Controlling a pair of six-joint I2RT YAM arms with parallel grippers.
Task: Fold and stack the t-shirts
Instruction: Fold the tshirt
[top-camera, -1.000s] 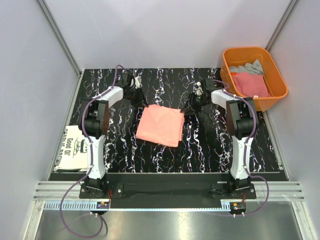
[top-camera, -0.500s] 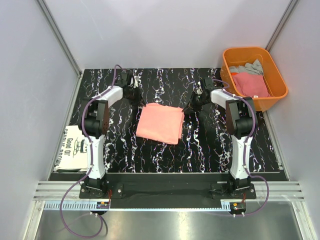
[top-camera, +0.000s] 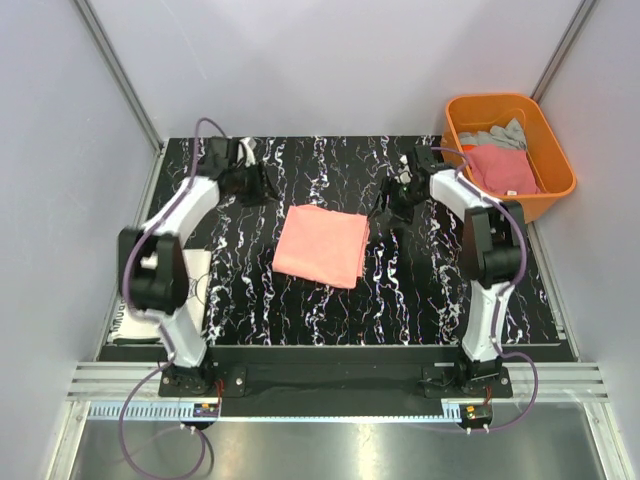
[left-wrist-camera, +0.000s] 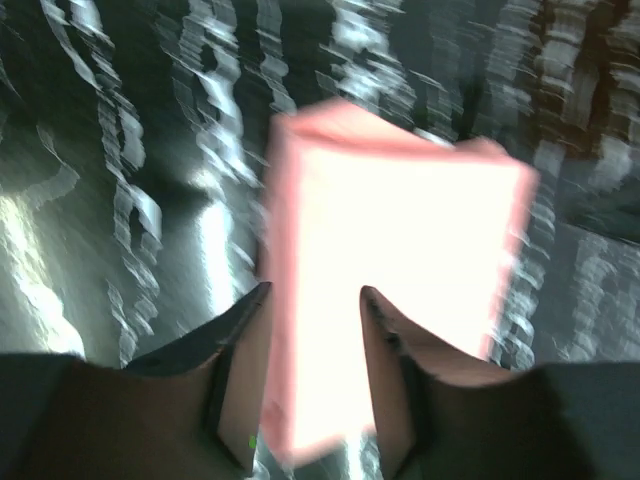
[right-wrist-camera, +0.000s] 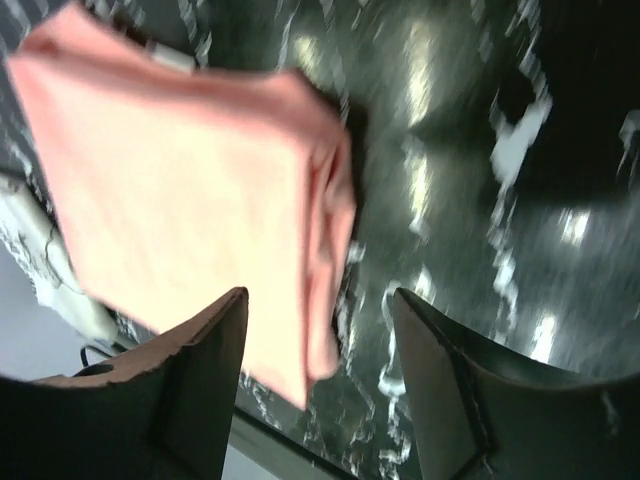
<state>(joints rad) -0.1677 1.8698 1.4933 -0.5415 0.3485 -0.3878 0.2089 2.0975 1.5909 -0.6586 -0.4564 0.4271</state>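
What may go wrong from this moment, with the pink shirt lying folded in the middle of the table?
1. The salmon-pink t-shirt shows loose layers at one edge in the right wrist view; a pinch by the open right gripper on the top layer alone may undo the fold.
2. The left arm crosses above the white t-shirt at the left edge of the table; a low sweep may drag it off.

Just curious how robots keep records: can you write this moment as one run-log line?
pink t-shirt: folded, flat on table centre | left tool: open, empty | right tool: open, empty
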